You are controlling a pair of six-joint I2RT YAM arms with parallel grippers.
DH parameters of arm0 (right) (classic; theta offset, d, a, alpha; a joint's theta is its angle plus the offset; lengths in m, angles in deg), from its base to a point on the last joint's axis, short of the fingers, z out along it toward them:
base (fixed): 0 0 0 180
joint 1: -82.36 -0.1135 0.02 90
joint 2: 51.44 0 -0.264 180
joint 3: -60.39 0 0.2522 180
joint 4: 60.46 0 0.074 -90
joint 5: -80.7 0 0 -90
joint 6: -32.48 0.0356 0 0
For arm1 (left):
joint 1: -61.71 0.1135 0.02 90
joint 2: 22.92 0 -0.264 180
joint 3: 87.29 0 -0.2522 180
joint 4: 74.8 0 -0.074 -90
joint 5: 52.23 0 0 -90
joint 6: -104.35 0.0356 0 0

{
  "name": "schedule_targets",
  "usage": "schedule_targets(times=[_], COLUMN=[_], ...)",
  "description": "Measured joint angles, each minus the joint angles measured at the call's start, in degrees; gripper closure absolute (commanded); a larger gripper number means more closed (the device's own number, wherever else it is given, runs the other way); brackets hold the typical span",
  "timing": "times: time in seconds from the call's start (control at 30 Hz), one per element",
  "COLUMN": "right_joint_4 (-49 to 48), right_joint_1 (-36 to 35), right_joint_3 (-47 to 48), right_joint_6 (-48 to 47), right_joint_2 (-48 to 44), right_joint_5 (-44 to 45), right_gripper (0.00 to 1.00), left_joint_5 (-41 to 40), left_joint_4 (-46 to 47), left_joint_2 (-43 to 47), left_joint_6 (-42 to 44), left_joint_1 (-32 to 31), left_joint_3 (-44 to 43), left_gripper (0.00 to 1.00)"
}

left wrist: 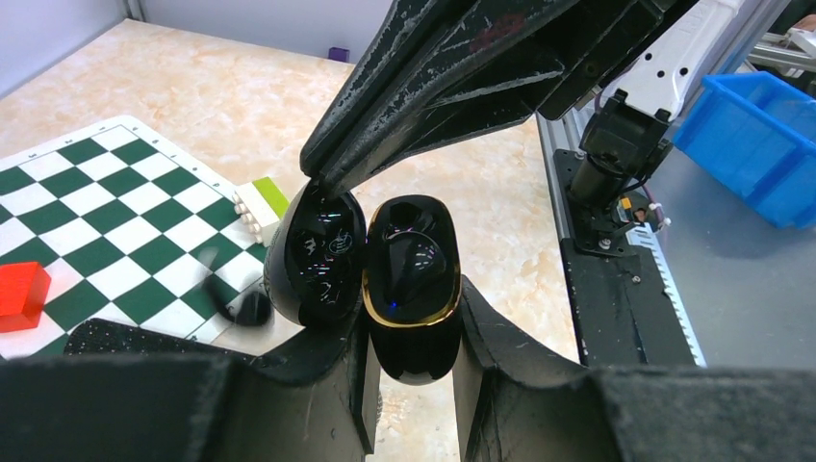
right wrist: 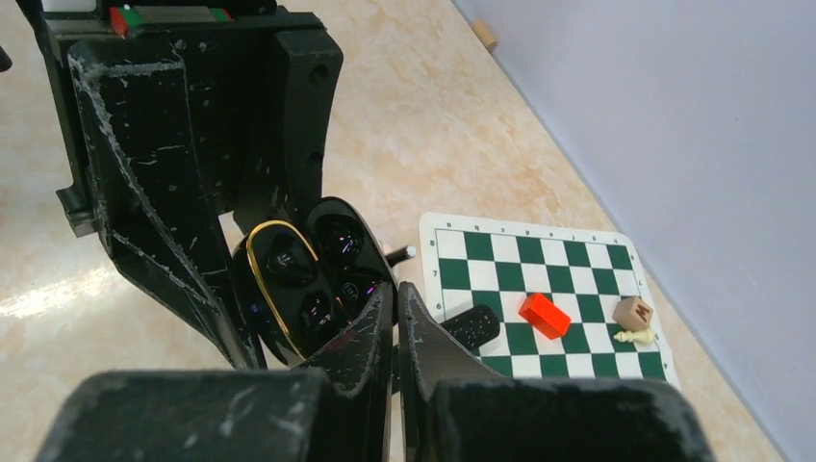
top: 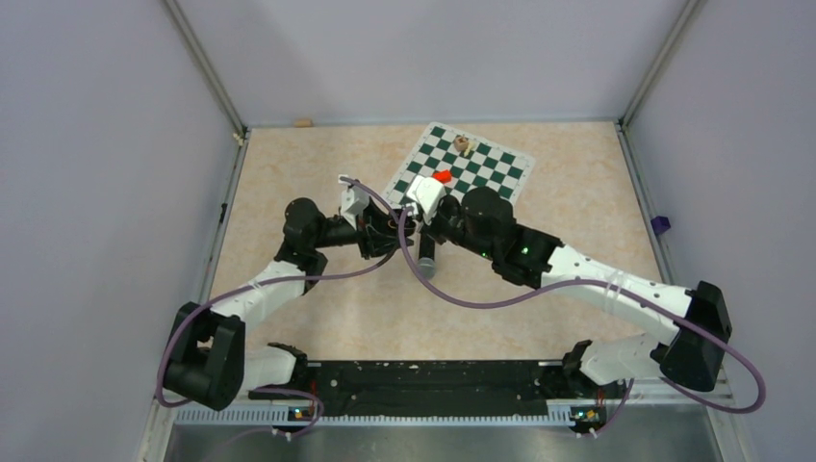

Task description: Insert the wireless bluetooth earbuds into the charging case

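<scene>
Over the middle of the counter [top: 318, 164], just in front of the chessboard [top: 462, 164], the two arms meet tip to tip. The left pincer [left wrist: 412, 332] is closed on the charging case [left wrist: 414, 279], its fingers pressing both sides of the glossy black, gold-rimmed base and holding it clear of the counter. The lid [left wrist: 316, 252] hangs open to one side of the base, hinged beside it. The right pincer [right wrist: 396, 303] comes in from the opposite side with its jaws pressed together; the tips sit at the edge of the open lid, and nothing can be made out between them. Inside the gold rim the right wrist view shows two dark rounded shapes in the wells, but whether these are the wireless bluetooth earbuds or bare sockets cannot be told. A red piece [right wrist: 544, 315] and a small tan cube [right wrist: 632, 312] lie on the chessboard, a black microphone [right wrist: 471, 327] rests at its near edge, and a yellow-green block [left wrist: 272, 195] lies on the board just behind the lid.
</scene>
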Motion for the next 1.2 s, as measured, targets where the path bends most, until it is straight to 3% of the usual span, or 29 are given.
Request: schedule_targets(times=[0.37,0.4,0.43,0.47,0.53,0.7,0.83,1.03,1.2], right_joint_4=[-2.4,-2.3,-2.3,-2.2,-1.2,3.9,7.6,11.1,12.8], right_joint_1=[0.4,0.7,1.2,2.1,5.5,17.3,17.6,17.2,17.2], right_joint_3=[-2.2,-2.2,-2.2,-2.2,-1.9,0.0,6.1,14.9,20.6], right_joint_6=[-0.9,-0.9,-0.9,-0.2,1.7,4.6,6.3,14.1,21.8], right_joint_2=[0.0,-0.1,-0.2,-0.3,-0.7,0.6,8.7,25.3,36.3], right_joint_5=[-0.9,-1.4,-2.5,-3.9,-7.9,-14.4,-19.0,-25.1,-28.4], right_gripper=[0.98,0.84,0.52,0.36,0.28,0.29,0.44,0.53,0.55], left_joint_5=[0.6,0.8,1.1,1.2,1.7,4.1,6.8,9.8,10.7], left_joint_4=[-0.9,-0.7,-0.4,0.2,1.5,7.2,6.4,-5.0,-11.2], left_joint_2=[0.1,0.2,0.2,0.3,0.8,5.0,7.9,11.5,14.6], left_joint_6=[1.3,1.2,0.8,0.5,-0.6,-3.0,-1.7,4.9,7.8], left_joint_1=[0.5,0.7,1.2,1.6,3.1,9.1,13.2,18.3,19.1], left_joint_3=[0.6,0.6,0.6,0.6,0.6,0.3,-1.0,-4.2,-4.3], left_gripper=[1.0,1.0,1.0,1.0,1.0,1.0,1.0,1.0,1.0])
